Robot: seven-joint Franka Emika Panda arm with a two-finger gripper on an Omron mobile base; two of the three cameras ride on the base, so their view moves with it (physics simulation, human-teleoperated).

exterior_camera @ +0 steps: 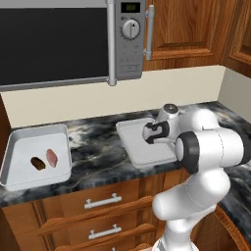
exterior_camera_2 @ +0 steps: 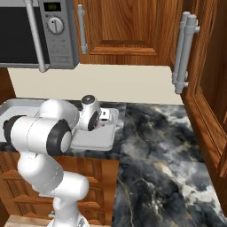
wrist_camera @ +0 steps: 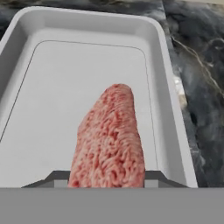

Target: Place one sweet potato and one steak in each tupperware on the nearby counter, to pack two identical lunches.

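Hovering over the right-hand tupperware [wrist_camera: 168,65], the gripper [wrist_camera: 107,186] pinches a steak [wrist_camera: 109,140] between its fingers; in the hand view the pink marbled slab hangs down toward the bare tray floor, well inside the raised rim. That hold makes sense as a drop-off: this tray looks empty as far as it shows, so it still needs its steak and its sweet potato.

The other tupperware [exterior_camera: 14,147] sits on the tabletop [exterior_camera: 98,147] well apart from the right-hand tray, under the microwave [exterior_camera: 125,39], and already holds a dark brown sweet potato [exterior_camera: 37,163] just beside a second steak [exterior_camera: 51,157], so that lunch appears packed. Where the orange-red sweet potato lies cannot be told.

Room looks generous: the held steak hangs nearer the right-hand tray's right wall in the hand view than its left or far wall, with open floor around it, so a straight release should land it inside. Beyond that tray, bare marbled stone runs toward the corner cabinets [exterior_camera_2: 133,26].
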